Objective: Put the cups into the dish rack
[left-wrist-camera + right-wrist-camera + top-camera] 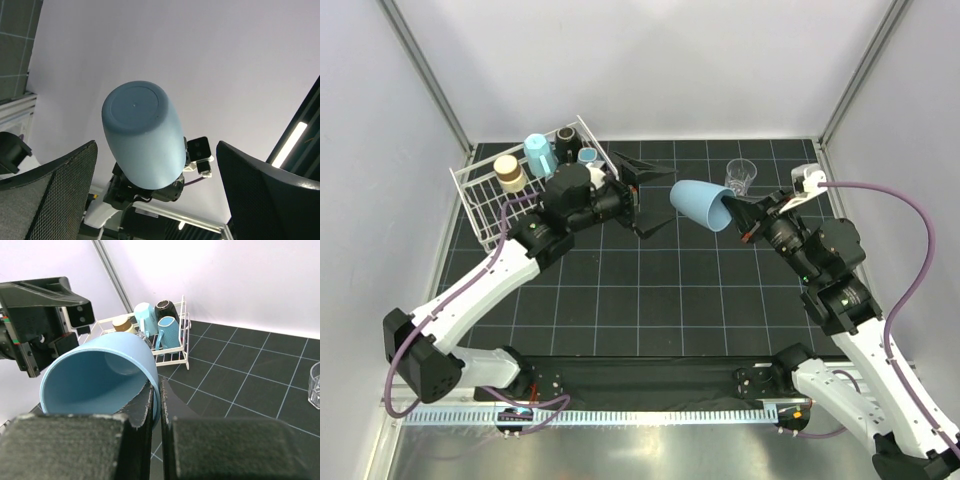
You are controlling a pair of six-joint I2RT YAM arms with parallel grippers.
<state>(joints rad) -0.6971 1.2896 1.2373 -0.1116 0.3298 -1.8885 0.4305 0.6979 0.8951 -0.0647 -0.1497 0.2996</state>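
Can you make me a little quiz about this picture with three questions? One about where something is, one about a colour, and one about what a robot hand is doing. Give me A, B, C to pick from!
1. Where does the small clear glass stand?
A. in the white wire dish rack
B. on the black gridded table
C. in a gripper

2. What colour is the smooth round tumbler that the right gripper holds sideways in the air?
A. red
B. light blue
C. yellow

3. How is the left gripper?
A. shut on the clear glass
B. shut on the tumbler
C. open and empty

Answers:
1 B: the glass stands alone on the table, away from the dish rack.
2 B: its whole outside is light blue.
3 C: its fingers stand wide apart, touching nothing.
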